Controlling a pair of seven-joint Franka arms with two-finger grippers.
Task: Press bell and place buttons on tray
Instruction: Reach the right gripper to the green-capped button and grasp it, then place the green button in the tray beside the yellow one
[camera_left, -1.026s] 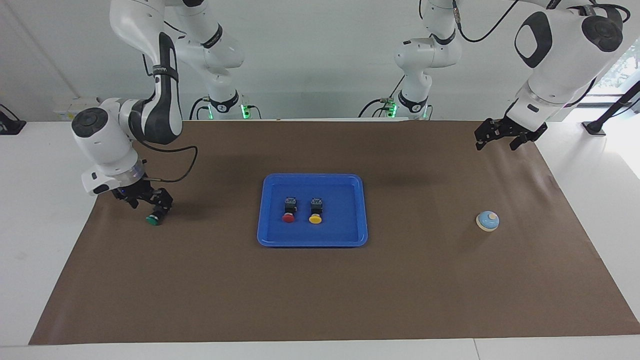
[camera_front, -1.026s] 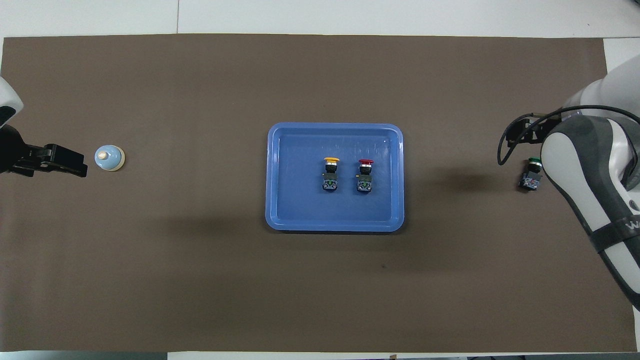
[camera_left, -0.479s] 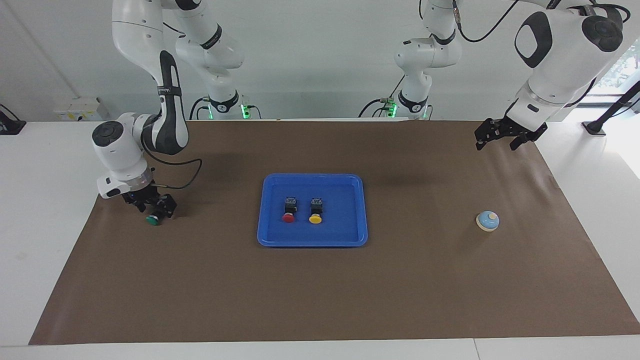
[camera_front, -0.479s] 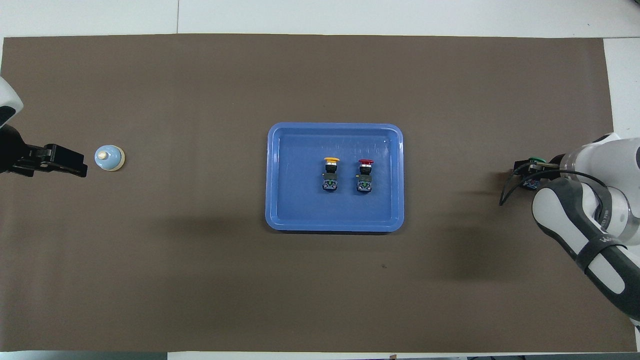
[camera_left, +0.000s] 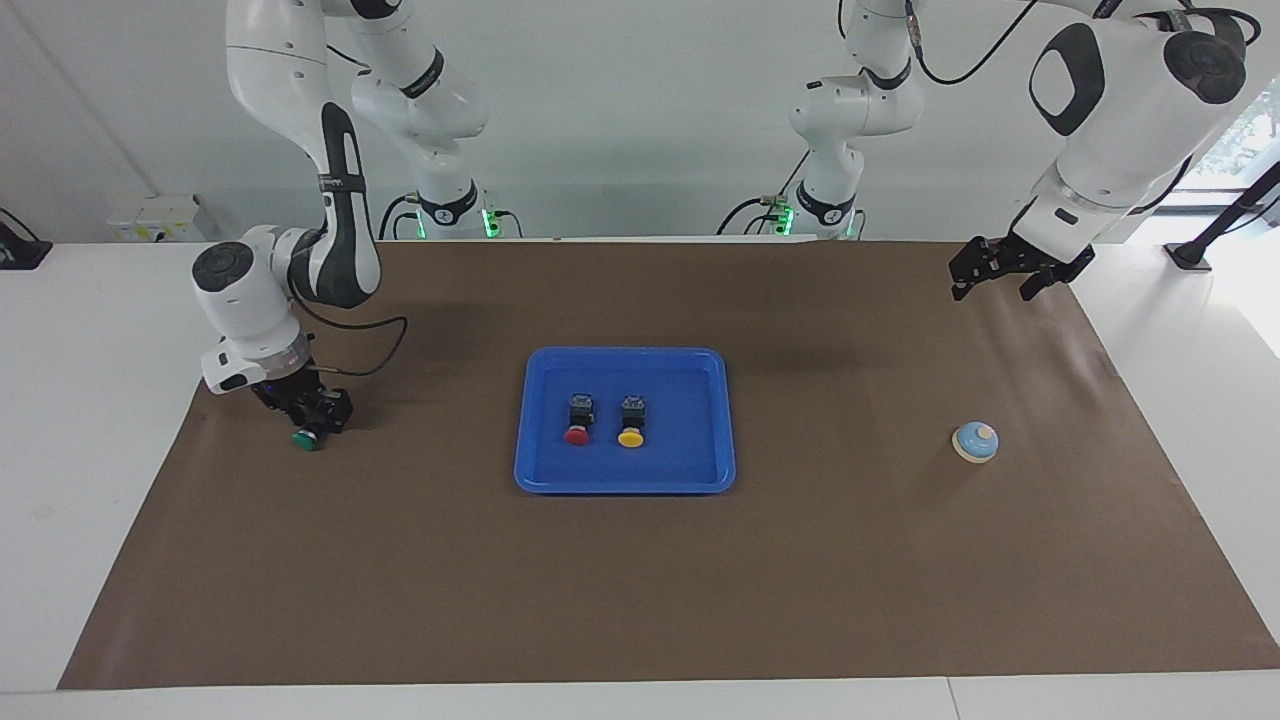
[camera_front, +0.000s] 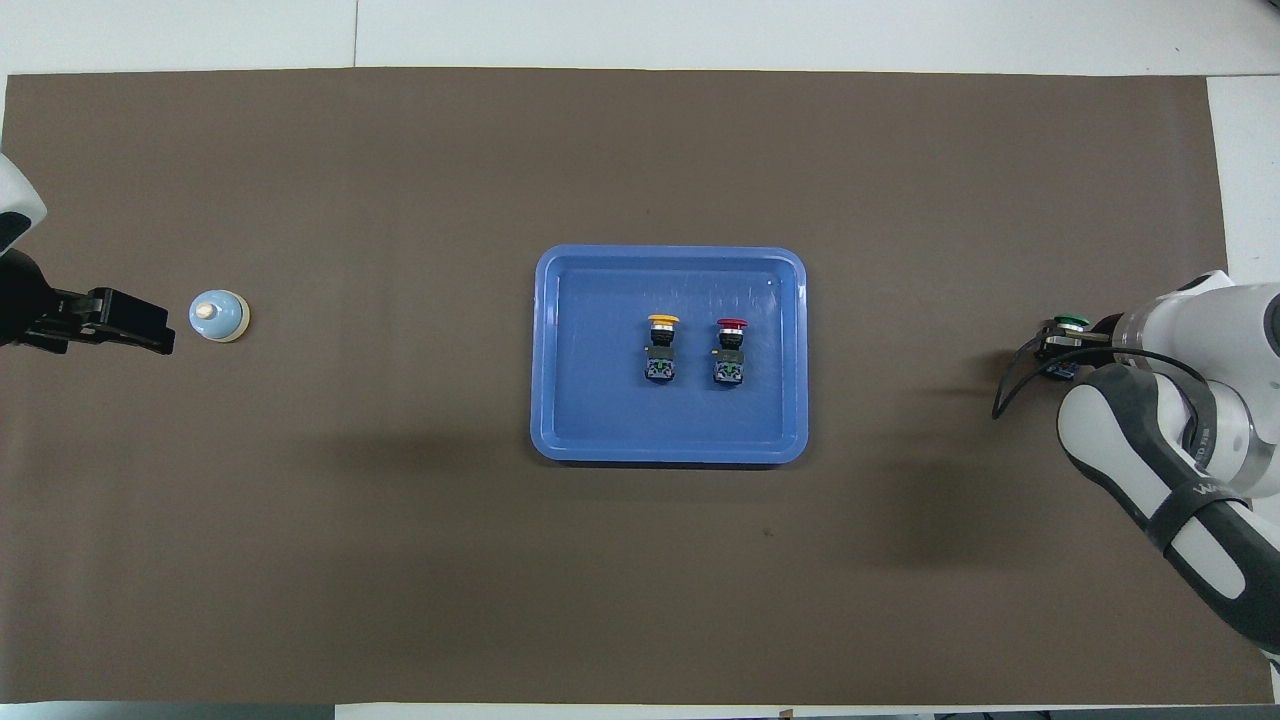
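Since a second ago the right arm's wrist has come down toward the green button (camera_left: 305, 439), which lies on the mat toward its end of the table. The right gripper (camera_left: 310, 420) sits down at it, fingers around its body, grip unconfirmed. Red and yellow buttons (camera_left: 604, 418) lie in the tray (camera_left: 702, 478). The left gripper (camera_left: 1005, 270), fingers apart, waits above the mat near the bell (camera_left: 975, 441).

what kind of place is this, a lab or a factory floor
Most likely a robotics lab. Two white arms are mounted at one table covered with a brown mat, and the few things laid out look like a test setup: a blue tray holding two buttons, and a small bell.
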